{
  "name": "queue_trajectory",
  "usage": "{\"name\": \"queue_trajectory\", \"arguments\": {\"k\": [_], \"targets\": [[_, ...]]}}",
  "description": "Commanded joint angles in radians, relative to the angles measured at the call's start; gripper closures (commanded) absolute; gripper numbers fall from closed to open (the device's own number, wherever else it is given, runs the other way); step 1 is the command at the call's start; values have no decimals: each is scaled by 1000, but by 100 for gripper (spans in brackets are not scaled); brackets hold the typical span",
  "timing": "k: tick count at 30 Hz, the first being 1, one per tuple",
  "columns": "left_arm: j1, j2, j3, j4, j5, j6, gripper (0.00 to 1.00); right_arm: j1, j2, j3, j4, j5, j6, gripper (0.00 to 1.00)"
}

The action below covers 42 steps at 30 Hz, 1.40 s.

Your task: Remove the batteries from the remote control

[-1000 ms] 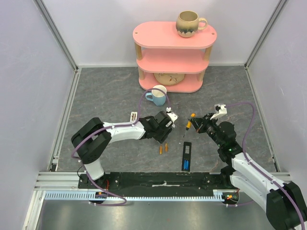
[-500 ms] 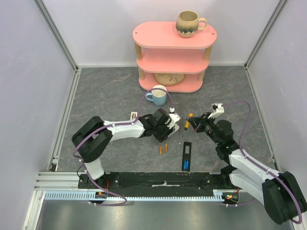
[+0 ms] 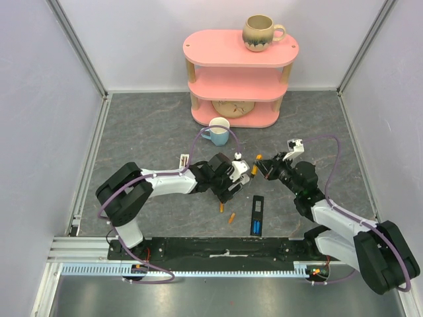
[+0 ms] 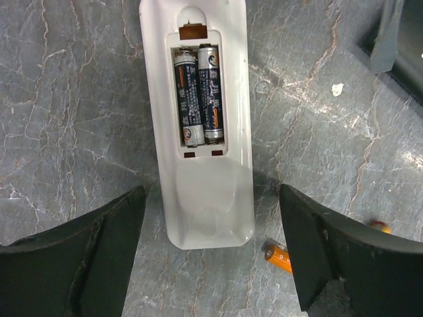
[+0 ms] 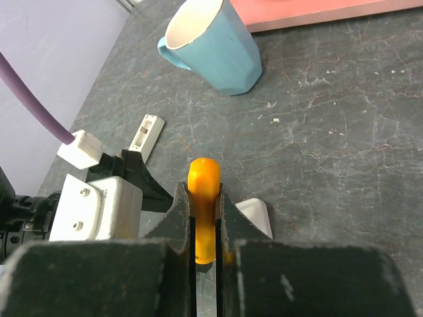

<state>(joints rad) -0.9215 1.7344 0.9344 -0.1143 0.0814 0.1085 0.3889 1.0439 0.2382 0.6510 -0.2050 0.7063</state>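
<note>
A white remote control (image 4: 201, 99) lies back up with its cover off. Two dark batteries (image 4: 199, 92) sit side by side in its bay. My left gripper (image 4: 210, 198) is open, one finger on each side of the remote's near end and apart from it. An orange battery (image 4: 277, 254) lies on the table by the right finger. Two orange batteries (image 3: 221, 208) (image 3: 231, 216) show in the top view. My right gripper (image 5: 203, 191) is shut on the orange-handled screwdriver (image 5: 203, 181), just right of the left gripper (image 3: 234, 175).
A black remote (image 3: 257, 214) lies near the front, right of the loose batteries. A blue mug (image 3: 217, 131) stands behind the grippers. A pink shelf unit (image 3: 238, 72) at the back carries a beige mug (image 3: 261, 32).
My left gripper has opened and let go of the white remote. One orange battery has shifted nearer the front. My right gripper has carried the screwdriver left, closer to the left gripper.
</note>
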Motion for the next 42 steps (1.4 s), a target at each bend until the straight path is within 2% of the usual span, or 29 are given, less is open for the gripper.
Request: {"name": "queue_trajectory", "arguments": {"k": [1,12,17,22,24,26,32,42], "targets": [[4,-24,-17,-4,-48,-18,13,-1,37,67,98,-20,-4,100],[36,-45,-129,156,-63,-55,31,4,186,150,177,-36,-8,100],[44,-7,-118,146,-48,-66,39,31,263,187,179,-13,-41,100],[44,13,-103,143,-17,-72,53,79,323,222,196,73,-85,100],[44,27,-94,140,-5,-76,63,90,331,220,206,117,-94,100],[44,45,-85,133,4,-82,64,96,332,211,223,179,-114,100],[44,65,-60,120,-15,-92,79,97,361,240,202,279,-171,100],[46,76,-49,91,-46,-99,87,119,392,271,134,354,-235,100]]}}
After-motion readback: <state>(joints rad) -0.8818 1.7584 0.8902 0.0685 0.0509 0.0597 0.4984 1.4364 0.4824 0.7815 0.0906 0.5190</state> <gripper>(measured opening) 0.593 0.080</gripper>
